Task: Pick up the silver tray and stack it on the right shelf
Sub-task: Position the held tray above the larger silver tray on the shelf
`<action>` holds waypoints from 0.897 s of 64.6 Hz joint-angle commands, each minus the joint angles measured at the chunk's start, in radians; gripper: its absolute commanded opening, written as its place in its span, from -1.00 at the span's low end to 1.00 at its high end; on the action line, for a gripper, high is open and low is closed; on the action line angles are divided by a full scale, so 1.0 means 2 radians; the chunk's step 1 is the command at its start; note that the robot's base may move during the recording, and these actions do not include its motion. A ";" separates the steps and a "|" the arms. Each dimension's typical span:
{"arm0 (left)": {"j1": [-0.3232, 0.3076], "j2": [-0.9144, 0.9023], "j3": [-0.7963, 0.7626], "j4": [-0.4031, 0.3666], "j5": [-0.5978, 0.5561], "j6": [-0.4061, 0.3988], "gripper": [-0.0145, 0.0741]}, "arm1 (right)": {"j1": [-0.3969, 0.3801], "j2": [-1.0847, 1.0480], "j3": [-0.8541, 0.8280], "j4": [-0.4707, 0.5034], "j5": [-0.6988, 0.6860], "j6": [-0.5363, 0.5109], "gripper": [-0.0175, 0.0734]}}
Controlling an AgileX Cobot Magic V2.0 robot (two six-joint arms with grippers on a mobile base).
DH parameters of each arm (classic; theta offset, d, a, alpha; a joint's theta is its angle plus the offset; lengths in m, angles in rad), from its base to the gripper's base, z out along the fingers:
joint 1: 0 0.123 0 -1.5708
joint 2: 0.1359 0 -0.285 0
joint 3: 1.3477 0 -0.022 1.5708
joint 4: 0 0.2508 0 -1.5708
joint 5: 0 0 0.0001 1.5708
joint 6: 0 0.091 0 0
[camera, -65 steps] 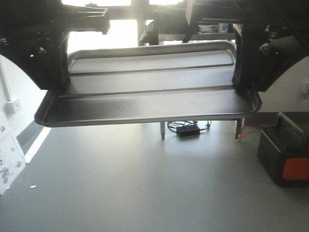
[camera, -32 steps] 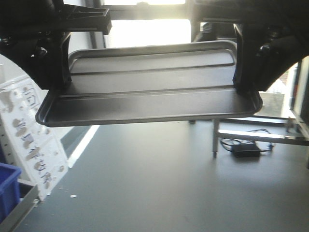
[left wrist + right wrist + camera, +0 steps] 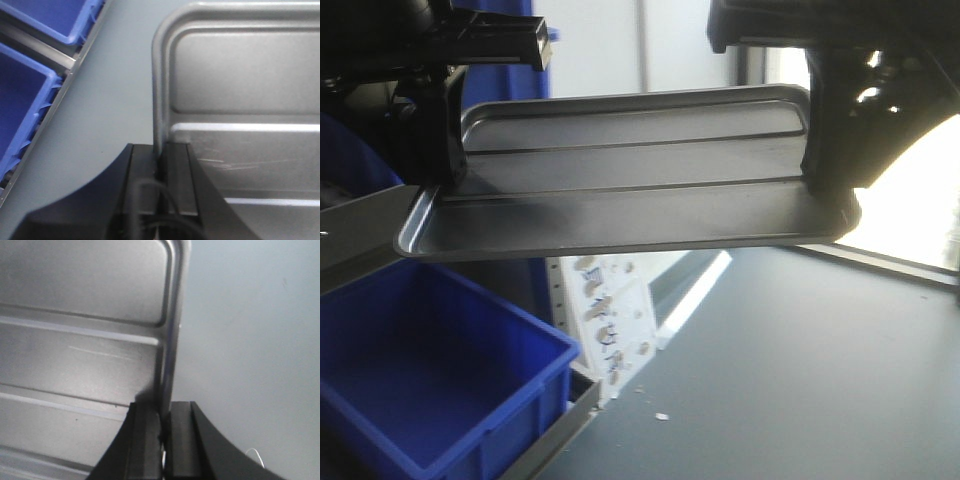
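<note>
The silver tray [image 3: 630,190] hangs level in the air across the front view, its two long ridges showing. My left gripper [image 3: 445,185] is shut on the tray's left rim and my right gripper [image 3: 825,185] is shut on its right rim. In the left wrist view the rim of the silver tray [image 3: 240,100] runs down between the closed jaws of the left gripper [image 3: 161,155]. The right wrist view shows the silver tray [image 3: 85,340] with its edge pinched by the right gripper [image 3: 164,412]. The right shelf is out of view.
A blue bin [image 3: 430,370] sits low at the left on a metal rack edge [image 3: 560,420]. Two more blue bins [image 3: 20,105] lie below the left wrist. A white printed sheet [image 3: 610,310] leans behind the bin. Grey floor [image 3: 800,380] spreads to the right.
The background has swept to the right: the table legs and the black box left the view, and the blue bin and the printed sheet came in at the left. Both grips on the tray are unchanged.
</note>
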 commanded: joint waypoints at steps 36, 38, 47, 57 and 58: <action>-0.007 -0.019 -0.018 -0.002 -0.017 0.005 -0.88 | 0.001 -0.016 -0.016 -0.007 -0.037 -0.007 -0.48; -0.007 -0.019 -0.018 -0.002 -0.017 0.005 -0.88 | 0.001 -0.016 -0.016 -0.007 -0.037 -0.007 -0.48; -0.007 -0.019 -0.018 -0.002 -0.017 0.005 -0.88 | 0.001 -0.016 -0.016 -0.007 -0.037 -0.007 -0.48; -0.007 -0.019 -0.018 -0.002 -0.017 0.005 -0.88 | 0.001 -0.016 -0.016 -0.007 -0.037 -0.007 -0.48; -0.007 -0.019 -0.018 -0.002 -0.017 0.005 -0.88 | 0.001 -0.016 -0.016 -0.007 -0.037 -0.007 -0.48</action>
